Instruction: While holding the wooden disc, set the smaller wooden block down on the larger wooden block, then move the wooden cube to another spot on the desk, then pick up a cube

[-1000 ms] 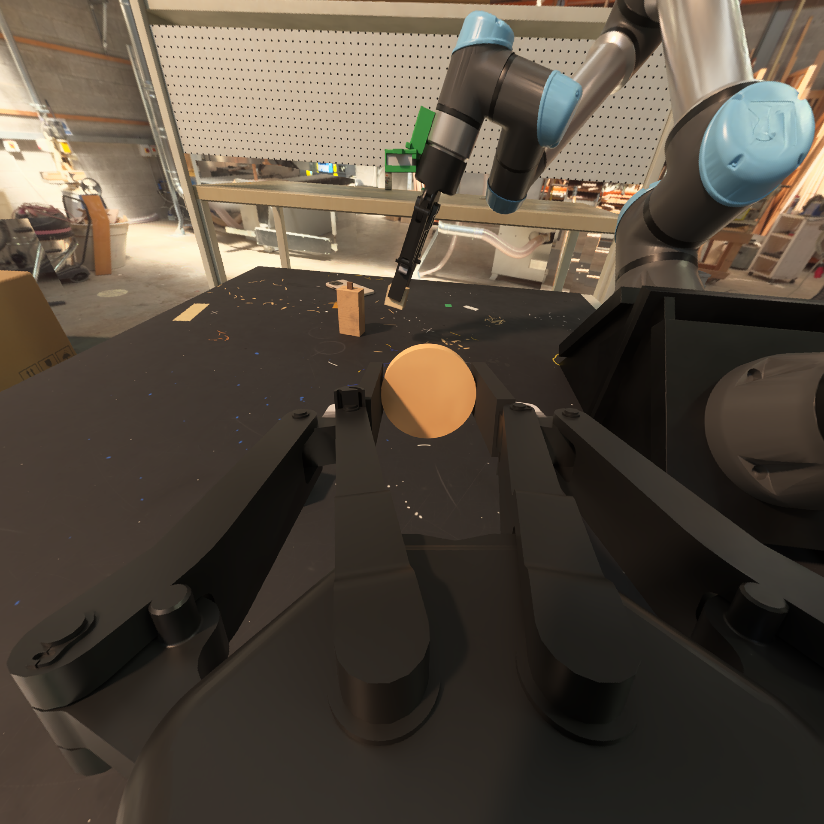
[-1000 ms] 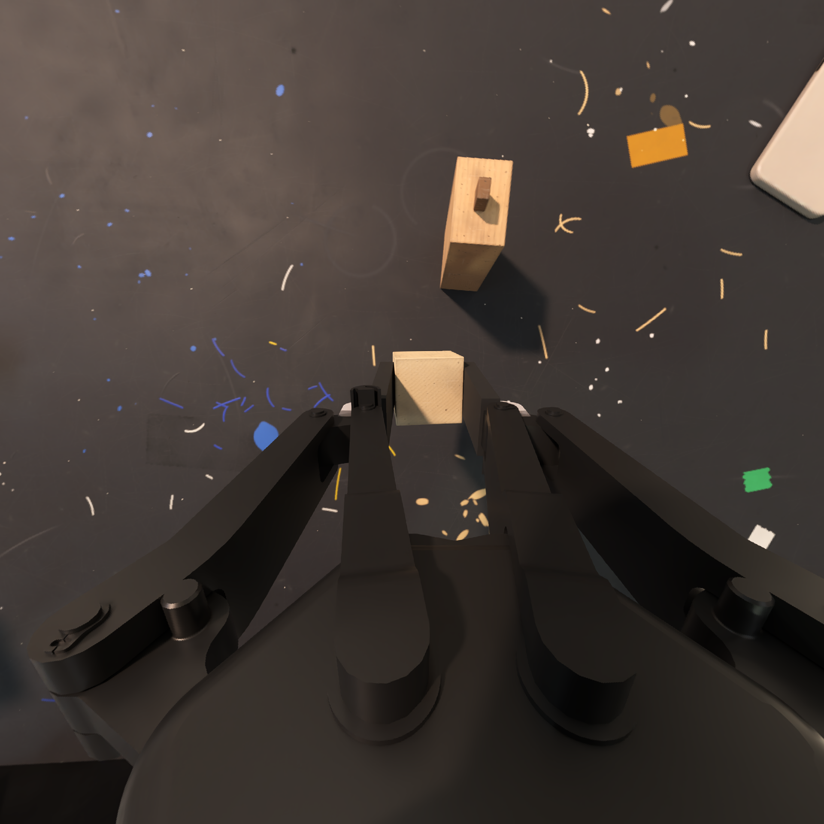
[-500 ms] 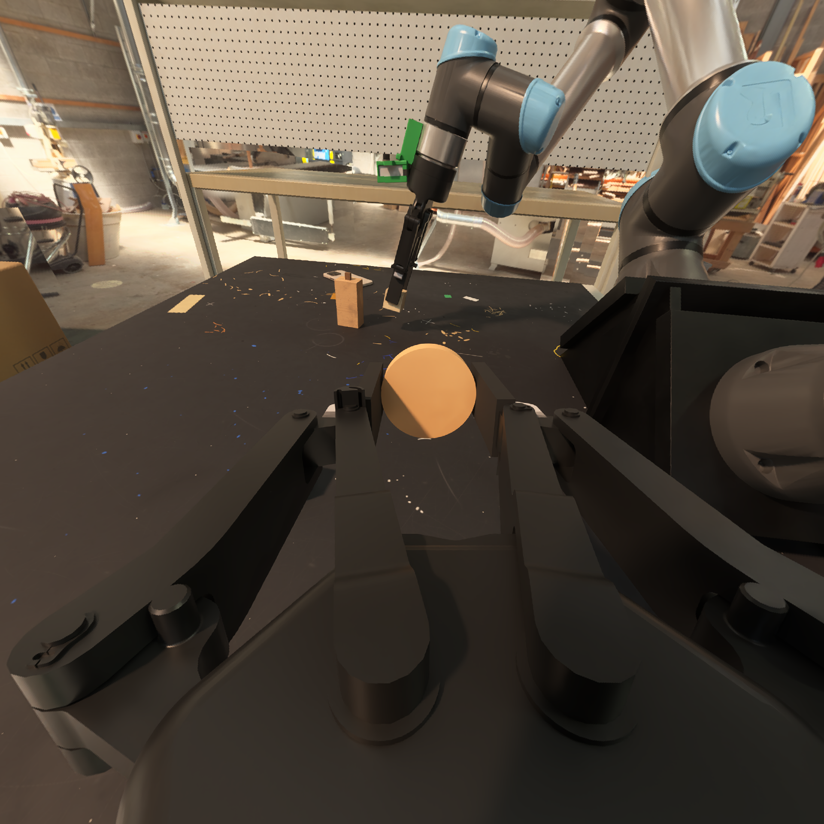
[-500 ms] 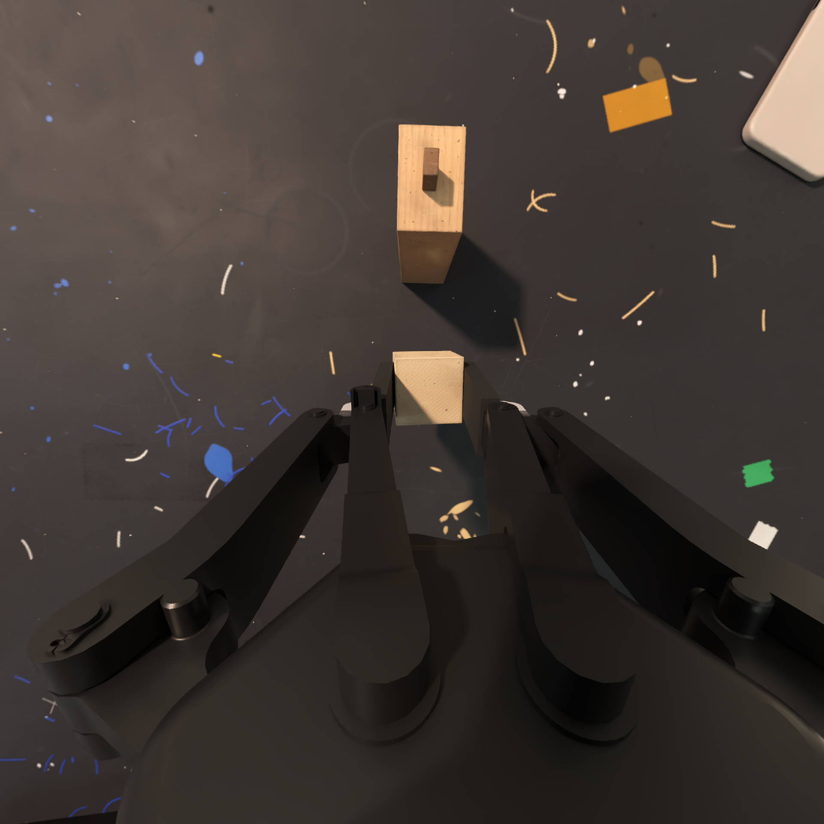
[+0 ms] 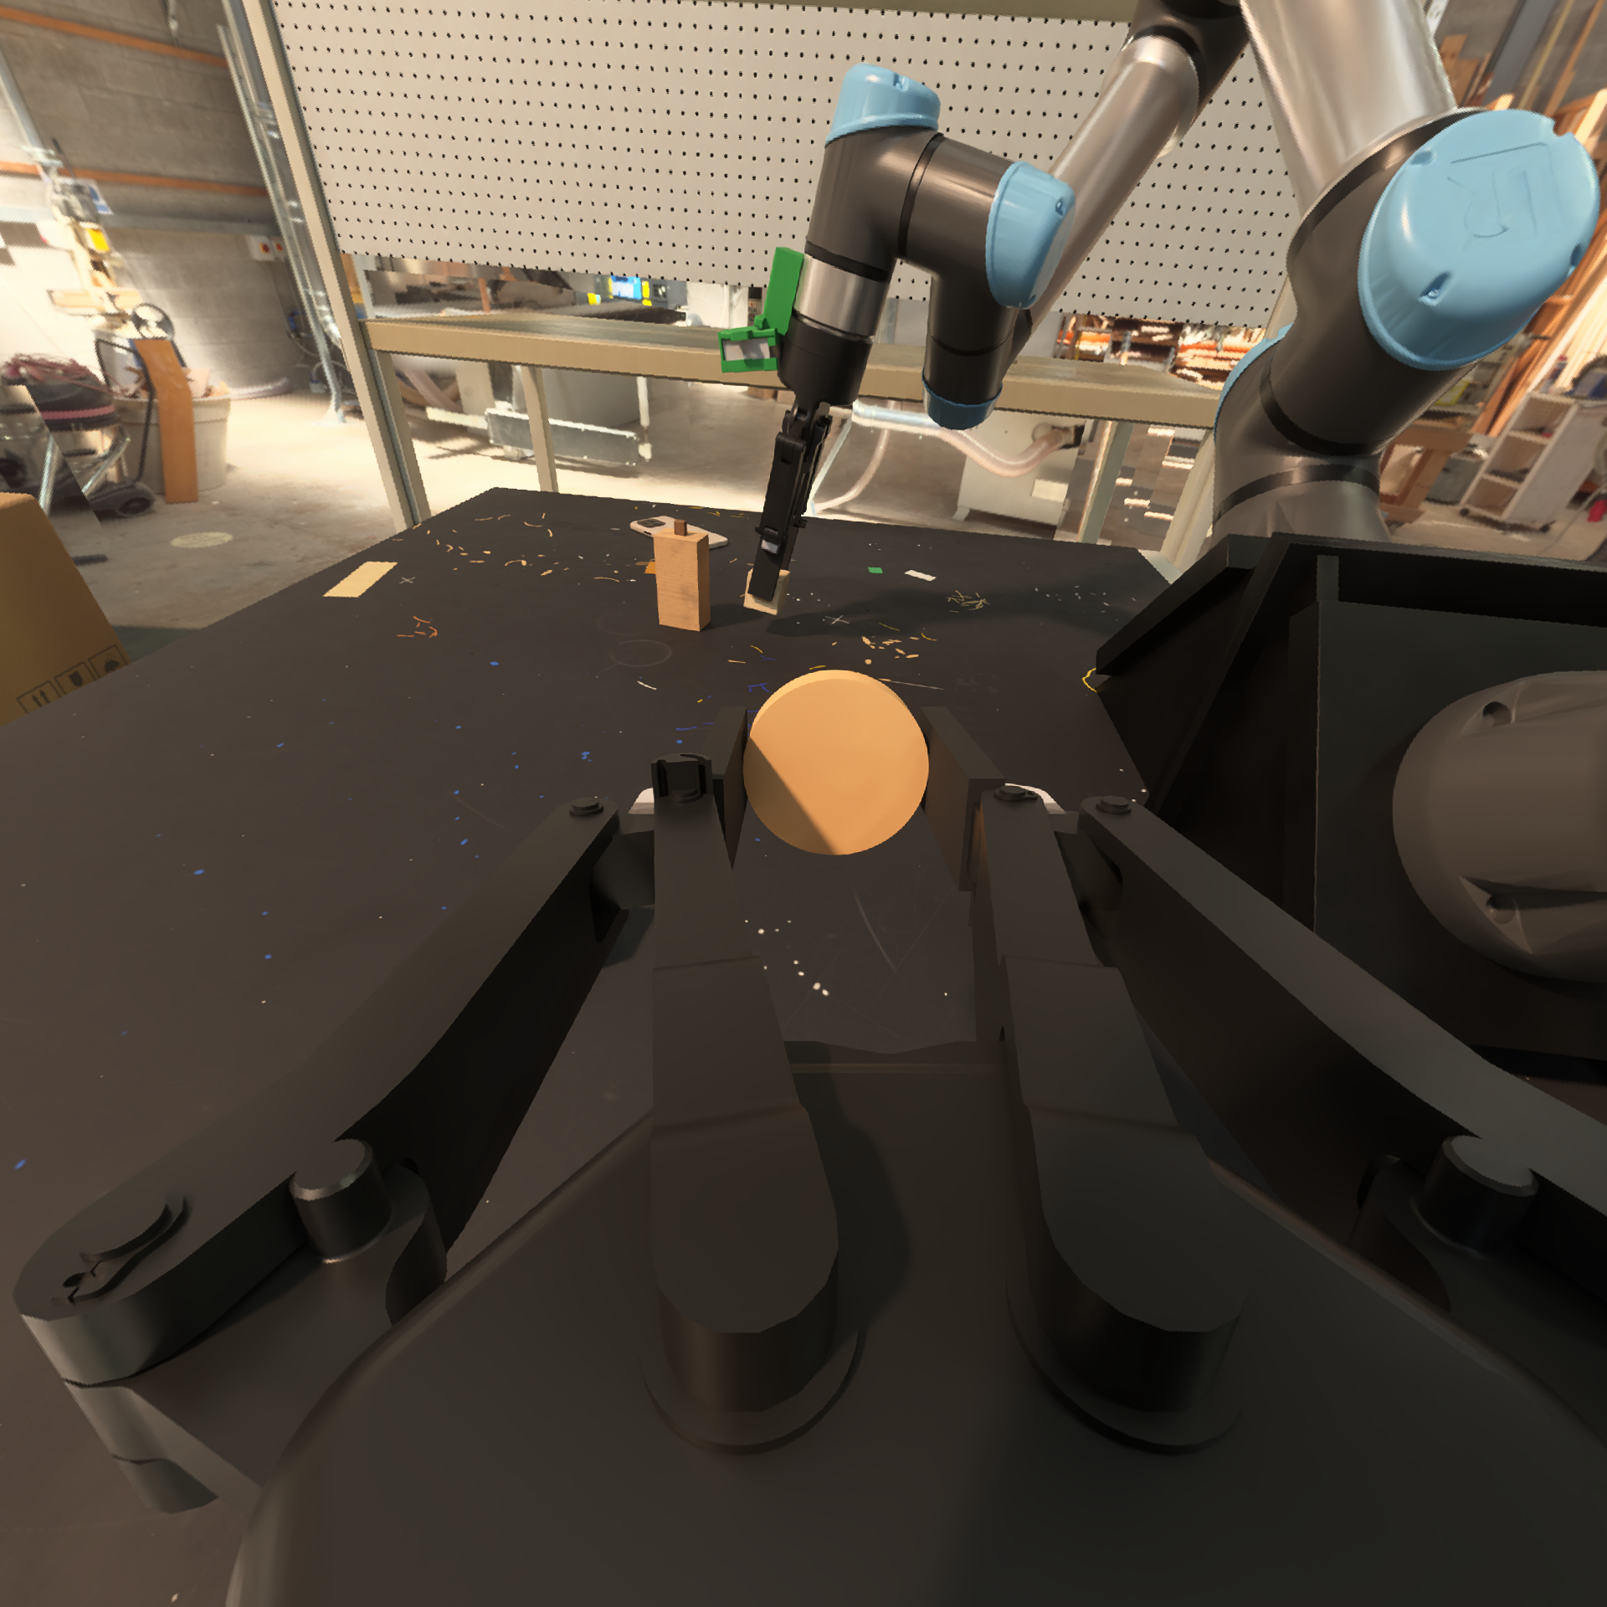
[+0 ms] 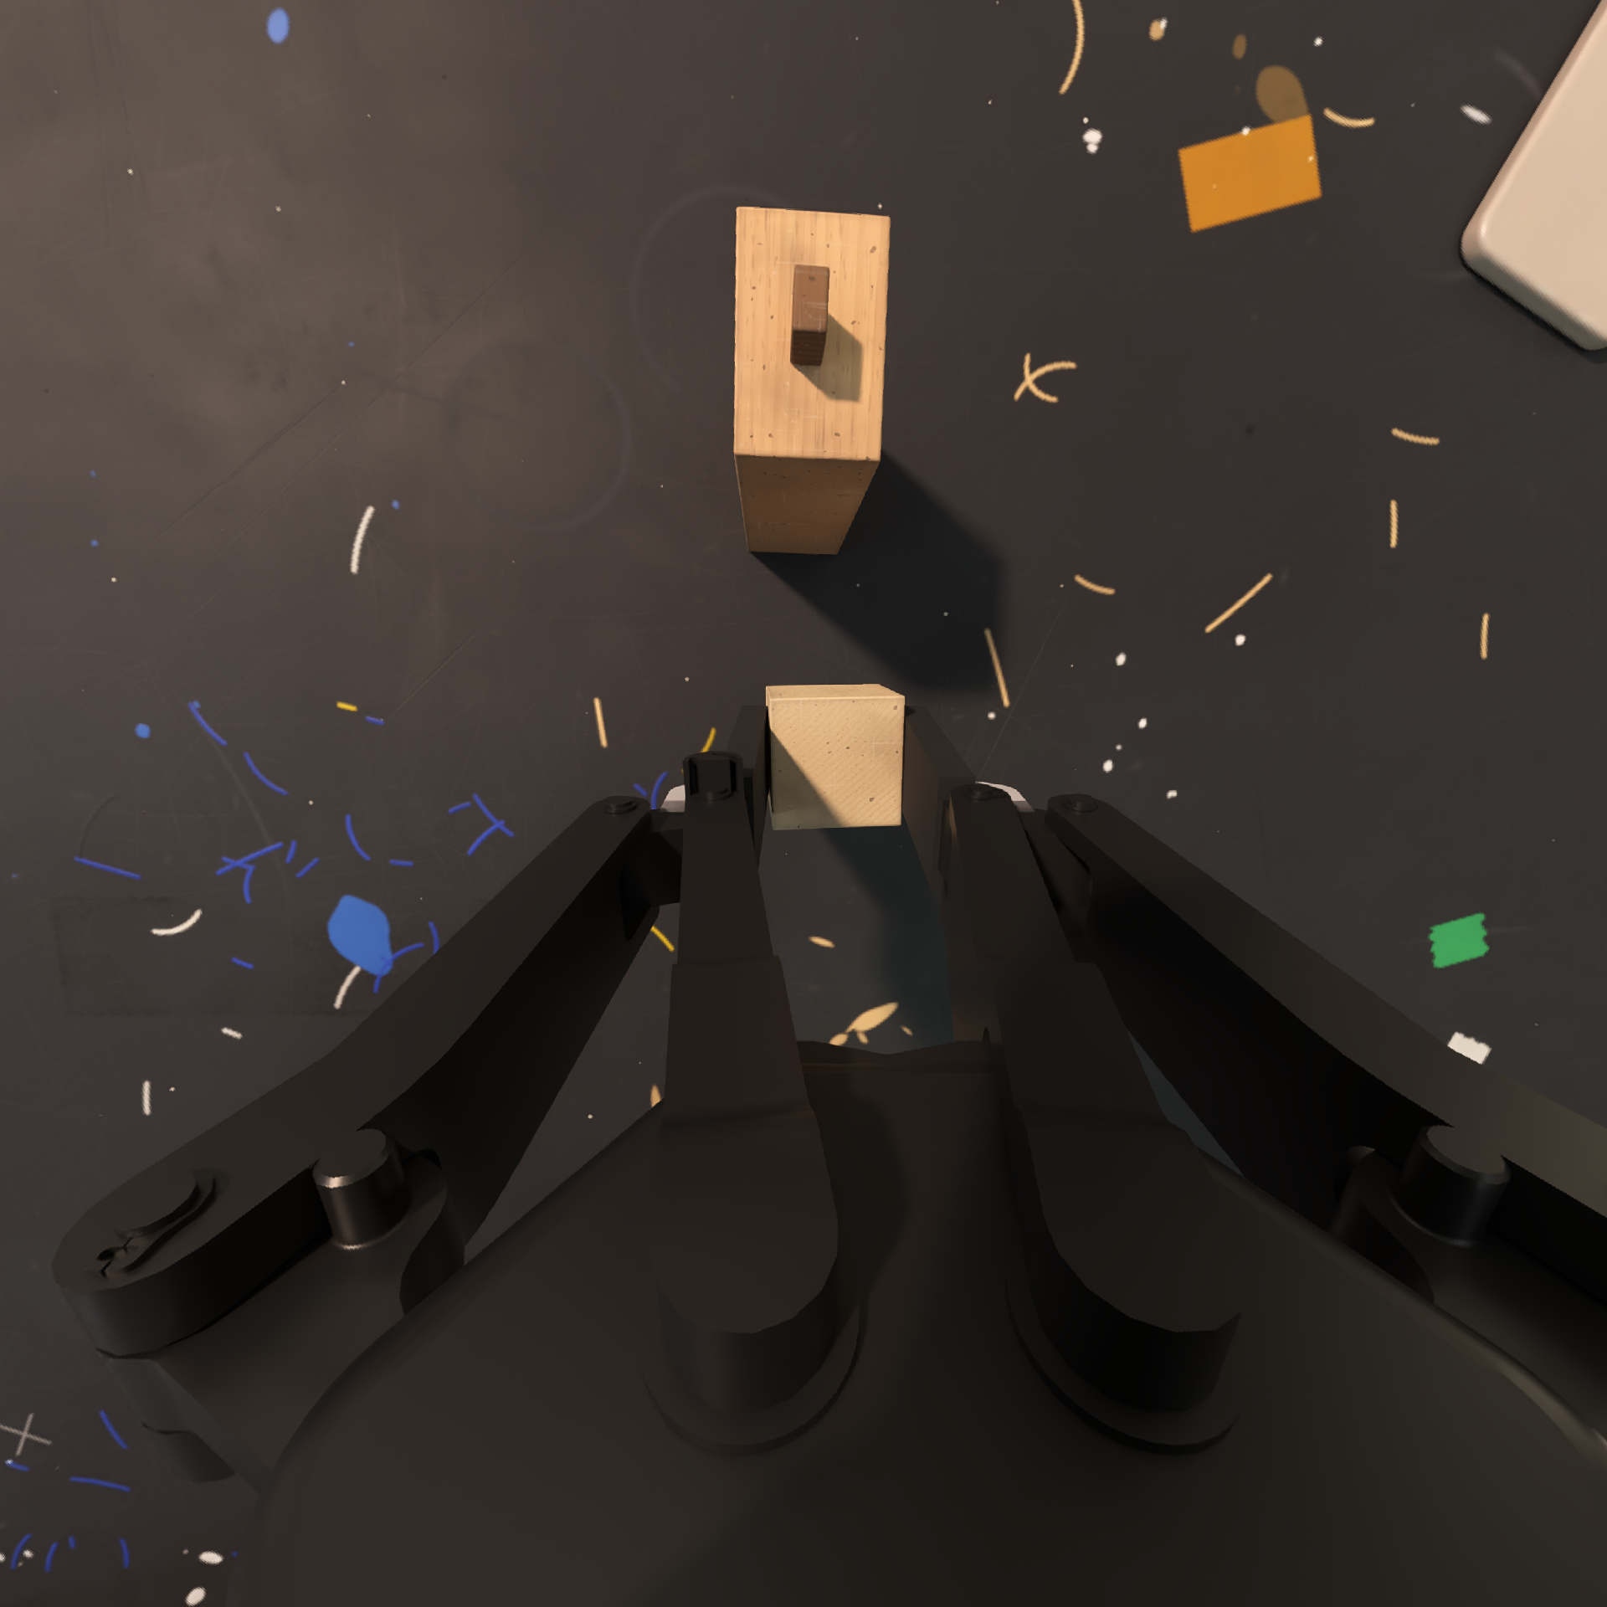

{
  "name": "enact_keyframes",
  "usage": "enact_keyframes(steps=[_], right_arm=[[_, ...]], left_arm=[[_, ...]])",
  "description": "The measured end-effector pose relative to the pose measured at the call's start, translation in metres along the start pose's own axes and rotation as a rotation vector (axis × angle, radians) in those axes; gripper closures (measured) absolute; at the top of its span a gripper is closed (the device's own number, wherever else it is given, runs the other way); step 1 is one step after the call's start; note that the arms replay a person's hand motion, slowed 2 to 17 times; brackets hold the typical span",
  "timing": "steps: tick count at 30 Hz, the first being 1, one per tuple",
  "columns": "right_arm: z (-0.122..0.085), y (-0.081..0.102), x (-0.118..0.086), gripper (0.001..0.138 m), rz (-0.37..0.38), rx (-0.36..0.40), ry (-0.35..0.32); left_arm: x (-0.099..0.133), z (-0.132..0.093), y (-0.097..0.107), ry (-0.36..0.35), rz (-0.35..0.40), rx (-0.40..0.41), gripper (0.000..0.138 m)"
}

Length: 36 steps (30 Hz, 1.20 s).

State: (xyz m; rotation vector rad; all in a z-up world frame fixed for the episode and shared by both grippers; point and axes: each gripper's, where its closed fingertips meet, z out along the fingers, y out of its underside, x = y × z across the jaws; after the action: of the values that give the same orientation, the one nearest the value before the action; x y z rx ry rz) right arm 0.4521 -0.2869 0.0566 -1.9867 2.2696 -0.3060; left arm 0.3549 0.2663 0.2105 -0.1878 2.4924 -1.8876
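My left gripper (image 5: 836, 765) is shut on the round wooden disc (image 5: 835, 762) and holds it above the dark desk. My right gripper (image 6: 836, 758) is shut on the pale wooden cube (image 6: 836, 755). In the left wrist view the right gripper (image 5: 769, 600) holds the cube (image 5: 769, 602) low, at or just above the desktop, right of the larger wooden block (image 5: 683, 579). The larger block (image 6: 810, 365) stands upright with the small dark wooden block (image 6: 809, 315) on its top face.
A pale flat slab (image 6: 1548, 217) lies at the desk's far side, with an orange tape patch (image 6: 1249, 172) near it. A green patch (image 6: 1457, 939) and wood shavings mark the desk (image 6: 348, 348). The left arm's dark base housing (image 5: 1356, 748) stands at right.
My right gripper has carried the cube down and closer to the larger block. The left gripper has kept hold of the disc, its view shifting slightly.
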Motion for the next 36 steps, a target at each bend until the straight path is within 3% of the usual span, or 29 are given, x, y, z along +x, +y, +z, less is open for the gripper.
enact_keyframes(steps=[36], right_arm=[[0.028,-0.002,-0.001,0.099,-0.072,-0.040,0.056]], left_arm=[[-0.003,0.004,0.005,0.003,-0.008,-0.020,0.086]])
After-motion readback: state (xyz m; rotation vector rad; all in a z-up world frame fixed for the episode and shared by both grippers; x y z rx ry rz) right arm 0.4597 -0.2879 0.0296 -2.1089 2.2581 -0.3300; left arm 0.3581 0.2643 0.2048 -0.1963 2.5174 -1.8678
